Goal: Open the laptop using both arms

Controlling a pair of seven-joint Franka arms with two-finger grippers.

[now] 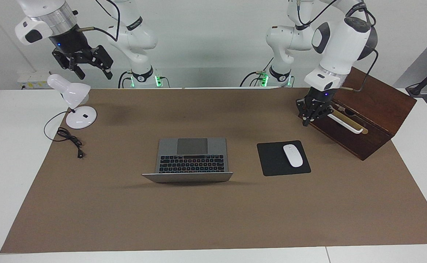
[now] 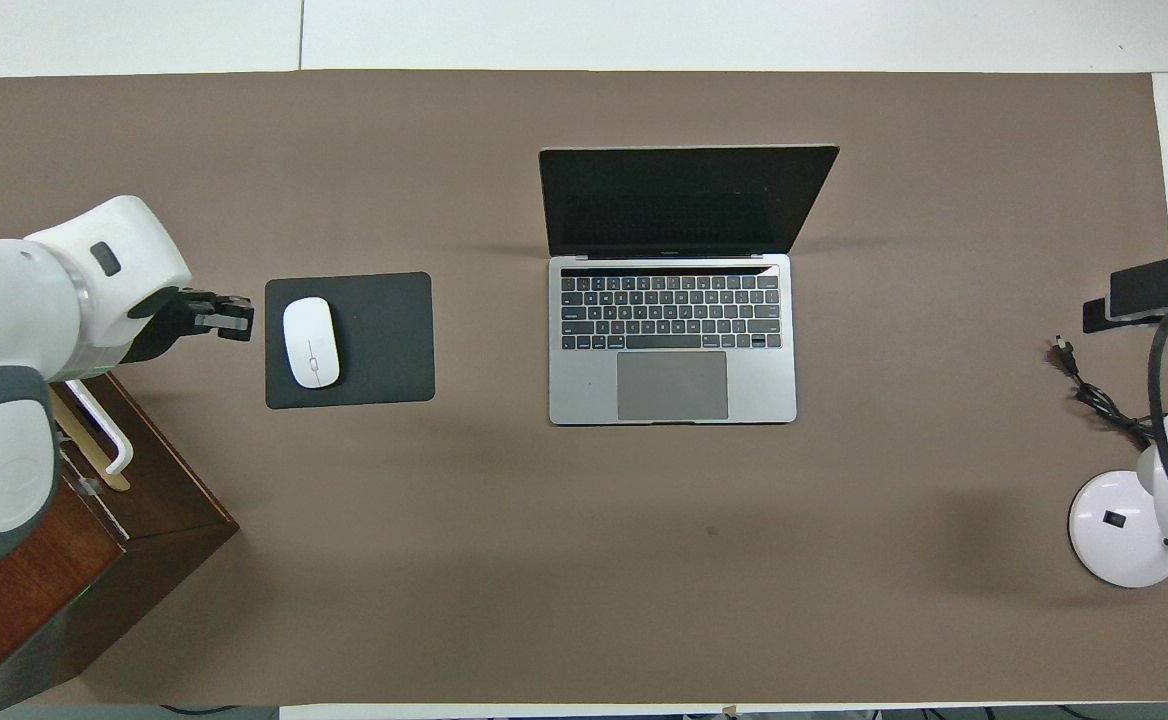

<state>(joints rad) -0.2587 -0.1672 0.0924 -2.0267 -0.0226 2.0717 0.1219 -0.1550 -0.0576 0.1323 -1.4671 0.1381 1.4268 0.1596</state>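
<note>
The silver-grey laptop [image 1: 191, 157] stands open in the middle of the brown mat, with its black keys and grey trackpad [image 2: 672, 385] showing and its dark screen [image 2: 684, 200] raised. My left gripper [image 1: 306, 121] hangs shut and holds nothing. It is in the air just in front of the wooden box, over the mat beside the mouse pad [image 2: 229, 318]. My right gripper [image 1: 93, 73] is open and empty, raised high above the desk lamp at the right arm's end of the table. Neither gripper touches the laptop.
A black mouse pad [image 1: 272, 160] with a white mouse [image 1: 293, 155] lies beside the laptop toward the left arm's end. A dark wooden box [image 1: 370, 98] with a white handle [image 1: 345, 122] stands at that end. A white desk lamp [image 1: 75, 104] and its cable [image 1: 70, 139] are at the right arm's end.
</note>
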